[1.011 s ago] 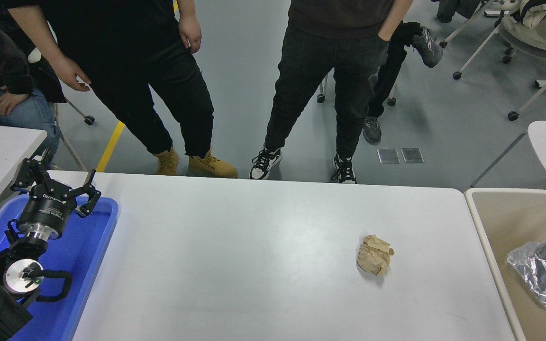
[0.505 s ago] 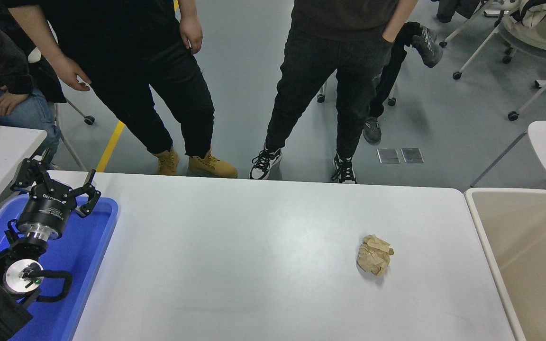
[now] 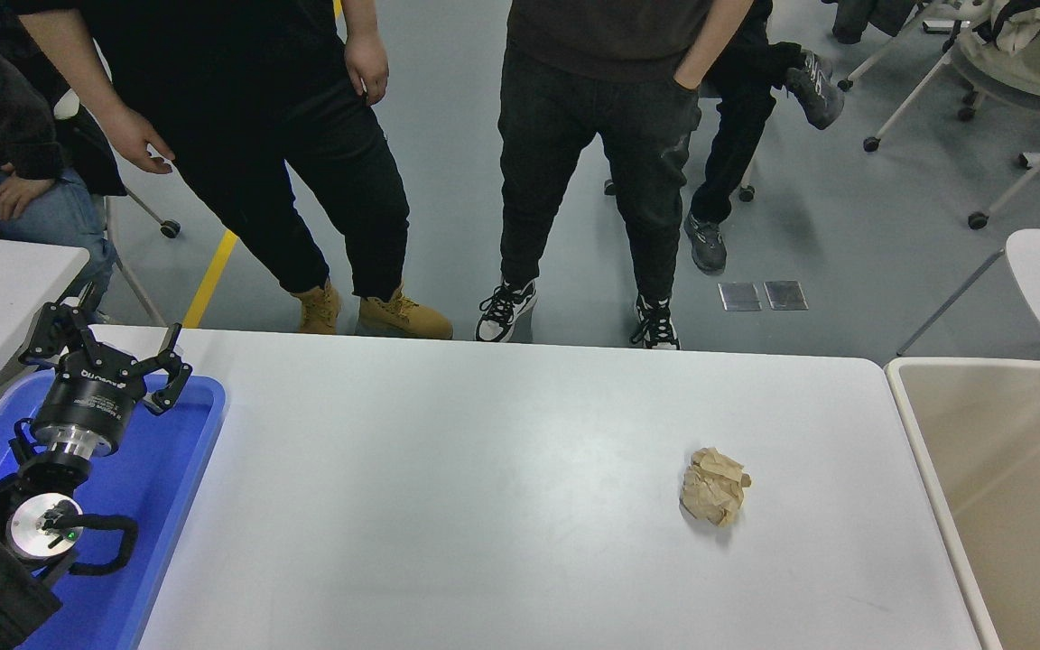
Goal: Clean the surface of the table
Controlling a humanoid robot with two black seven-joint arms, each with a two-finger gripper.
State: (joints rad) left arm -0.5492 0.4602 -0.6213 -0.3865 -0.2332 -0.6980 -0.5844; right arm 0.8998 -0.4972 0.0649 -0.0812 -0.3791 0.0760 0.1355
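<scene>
Head view: looks down over the table surface [image 3: 502,487], a wide white top with rounded corners that fills the lower half of the picture
Litter on it: one crumpled ball of brown paper [image 3: 713,486], lying right of centre, nearer the right edge than the left; nothing touches it
Bin: a beige bin [image 3: 913,424] stands just beside the table's right edge; the part of its inside that shows holds nothing
Left gripper: the left gripper [image 3: 103,357] is parked at the lower left above a blue tray [image 3: 172,469]; its fingers [image 3: 175,372] are spread and hold nothing
Right gripper: out of the picture altogether; its state cannot be told
Paper relative to the tool: well apart from the left gripper, most of the table's width between them; close to the bin side, where the right arm would come in
Step in hand: by my reading, between pickups; the paper ball is the one piece left to clear
Next move calls for: the right arm to come in from the right, spread over the ball, pinch it from above, lift it and carry it the short way to the bin; the loose, light crumple should give under a firm squeeze
Bystanders: people [image 3: 303,162] stand at the far side, clear of the table
</scene>
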